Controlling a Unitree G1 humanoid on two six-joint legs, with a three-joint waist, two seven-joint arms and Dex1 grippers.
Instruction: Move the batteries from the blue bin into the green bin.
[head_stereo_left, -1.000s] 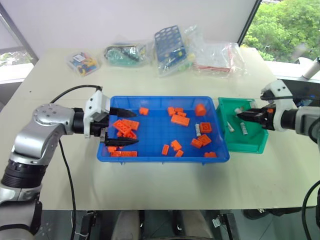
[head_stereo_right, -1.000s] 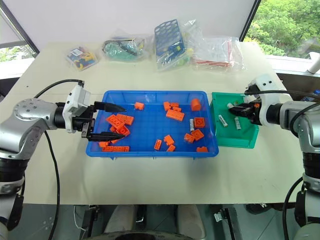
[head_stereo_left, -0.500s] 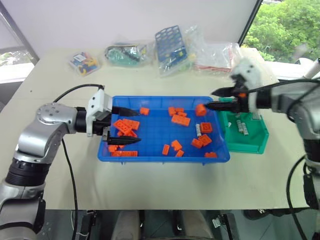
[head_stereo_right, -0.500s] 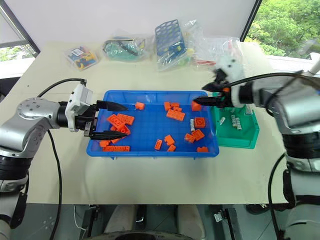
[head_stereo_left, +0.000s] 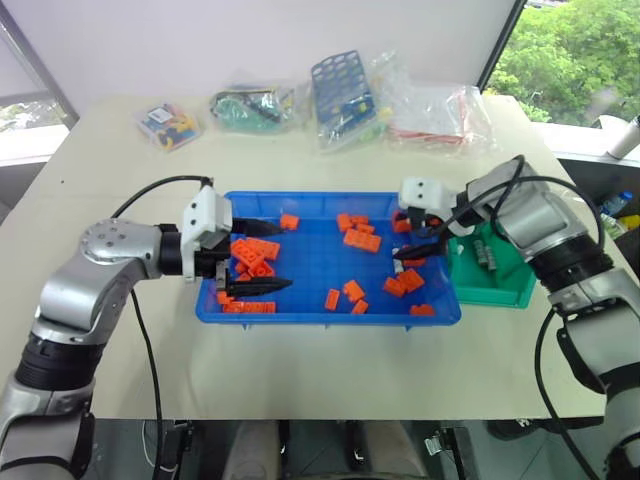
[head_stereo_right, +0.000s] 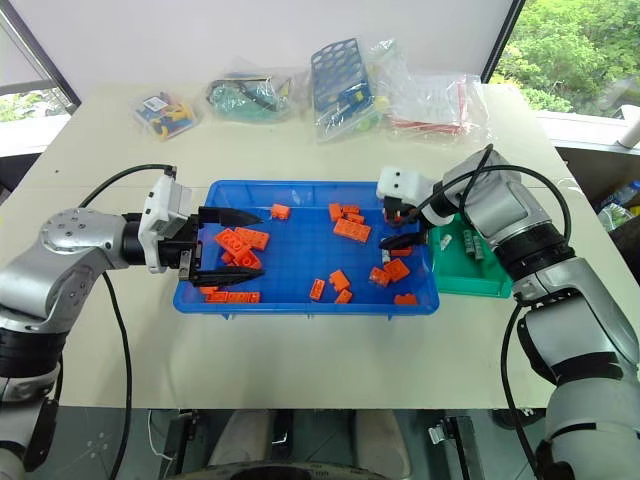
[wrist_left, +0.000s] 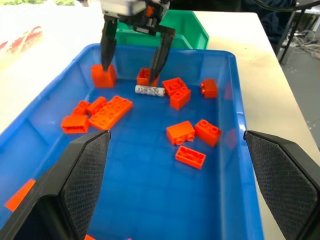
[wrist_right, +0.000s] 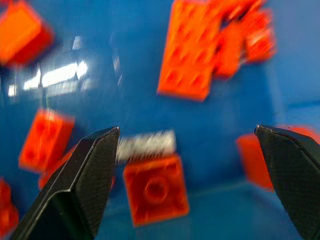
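Tabletop (head_stereo_left: 300, 370): pale beige, window with trees at right.
Blue bin (head_stereo_left: 330, 313): orange bricks (head_stereo_left: 353, 239), one battery (wrist_left: 149, 90).
Left gripper (head_stereo_left: 255, 256): fingers apart, empty.
Right gripper (wrist_left: 132, 55): spread wide over the battery.
Green bin (head_stereo_left: 505, 290): batteries (head_stereo_left: 482, 255) inside.

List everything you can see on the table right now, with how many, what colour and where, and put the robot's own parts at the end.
Table: one, cream, under everything.
Blue bin: one, bright blue, centre of the table.
Bricks: many, orange, scattered inside the blue bin.
Battery: one, silver-grey, in the blue bin among bricks near its green-bin end.
Green bin: one, green, against the blue bin's right end.
Batteries: at least two, silver-grey, inside the green bin.
Perforated rack: one, blue, at the table's far edge.
Plastic bags: several, clear, along the far edge.
Left hand: black fingers, open, over the blue bin's left end.
Right hand: black fingers, open, above the battery.
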